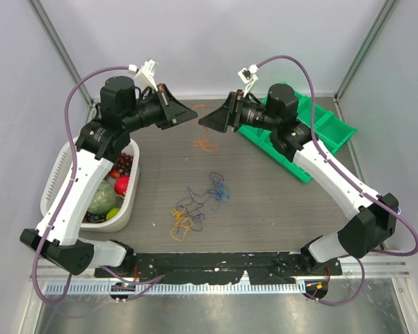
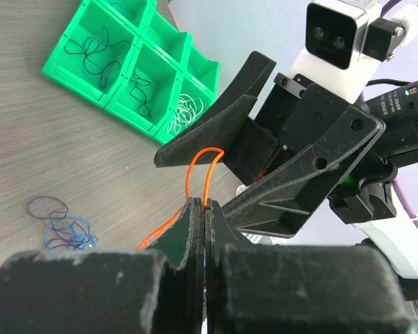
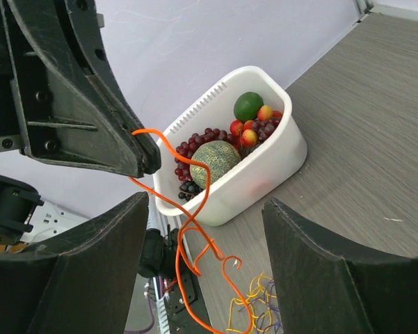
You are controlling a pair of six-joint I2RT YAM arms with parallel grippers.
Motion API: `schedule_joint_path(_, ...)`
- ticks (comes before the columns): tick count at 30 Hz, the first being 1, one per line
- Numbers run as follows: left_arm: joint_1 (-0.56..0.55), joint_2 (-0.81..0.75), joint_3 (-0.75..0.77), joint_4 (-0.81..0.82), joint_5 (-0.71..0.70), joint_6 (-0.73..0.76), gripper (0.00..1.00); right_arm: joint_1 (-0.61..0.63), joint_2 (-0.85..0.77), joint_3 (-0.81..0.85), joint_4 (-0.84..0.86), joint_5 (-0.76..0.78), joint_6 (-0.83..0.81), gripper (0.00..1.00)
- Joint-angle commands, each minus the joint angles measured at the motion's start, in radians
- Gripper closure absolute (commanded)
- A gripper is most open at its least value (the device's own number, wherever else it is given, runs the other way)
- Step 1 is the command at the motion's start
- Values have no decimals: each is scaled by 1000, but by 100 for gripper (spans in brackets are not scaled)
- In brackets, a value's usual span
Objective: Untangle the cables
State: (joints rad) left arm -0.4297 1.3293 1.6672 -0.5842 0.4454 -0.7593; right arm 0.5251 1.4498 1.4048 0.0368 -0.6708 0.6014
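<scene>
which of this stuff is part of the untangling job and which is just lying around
Job:
- thin orange cable pinched in the left pincer
- loose tangle of blue, purple and yellow cables
- green plastic compartment tray holding sorted cables

Lying about:
- white plastic basket of fruit

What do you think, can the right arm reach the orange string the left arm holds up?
Probably yes. The right end effector is open and faces the orange cable, which hangs free from the shut left end effector. Nothing seems to sit between them.
</scene>
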Motion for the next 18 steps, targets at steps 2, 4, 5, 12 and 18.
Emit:
schedule_joint_path(2,-3,-9,6,50,39,-21,100,22,-11,36,68,-59,9,31)
schedule_joint_path(4,-1,-8,9,50,38,-20,100,27,-12,22,71,-72,11,34)
schedule_joint_path(5,-3,-8,11,49,36,-18,100,27,-17,10,75,-78,15,37)
schedule_joint_path(12,0,-1,22,34,35,-11,100,27,0,9,84,-73,40,98)
schedule_joint_path(18,0,-4,81,-94,-83,73,42,16,23,54,-75,129,-35,99)
